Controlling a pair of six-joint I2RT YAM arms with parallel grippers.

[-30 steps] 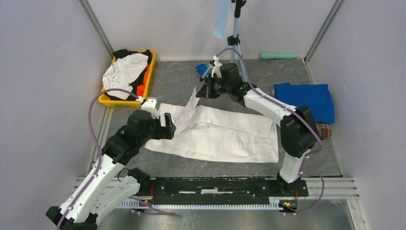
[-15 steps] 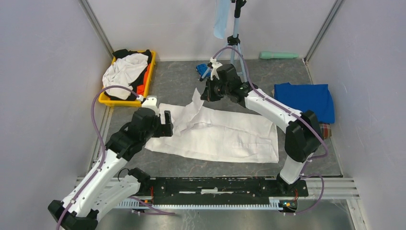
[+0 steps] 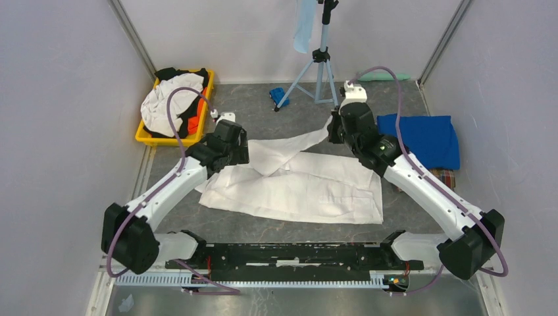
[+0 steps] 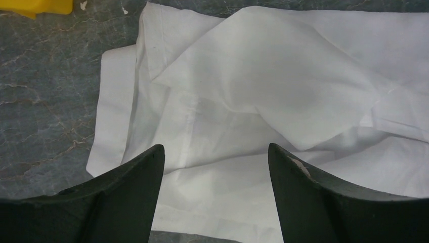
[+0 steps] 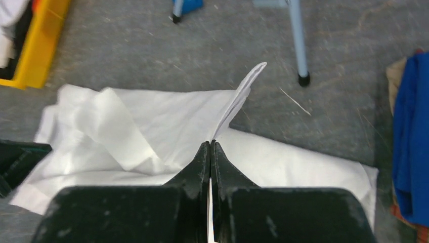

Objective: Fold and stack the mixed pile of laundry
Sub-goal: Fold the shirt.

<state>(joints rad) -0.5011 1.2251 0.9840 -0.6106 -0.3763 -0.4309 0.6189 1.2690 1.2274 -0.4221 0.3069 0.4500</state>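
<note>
Garment: large white cotton shirt (image 3: 309, 191), spread mid-tabletop (image 3: 250, 112), long axis laid 9 to 3 o'clock in the top view.
Right hand (image 3: 333, 130): fully closed, with the white sleeve (image 3: 309, 139) pinched and drawn taut off the shirt's 1 o'clock edge.
Left hand (image 3: 238, 150): spread wide, nothing held, poised over the shirt's 10 o'clock corner; judged the nearer arm for the creased flap (image 4: 263, 86).
Remaining pile: crumpled white, black and orange pieces (image 3: 168, 102) heaped in a yellow plastic tray (image 3: 146, 137) at 10 o'clock; folded royal-blue T-shirt (image 3: 421, 138) at 3 o'clock.
Views: the pinch is confirmed by the right wrist view and the top view; the flap at 12 o'clock of the open hand is shown only by the left wrist view.
</note>
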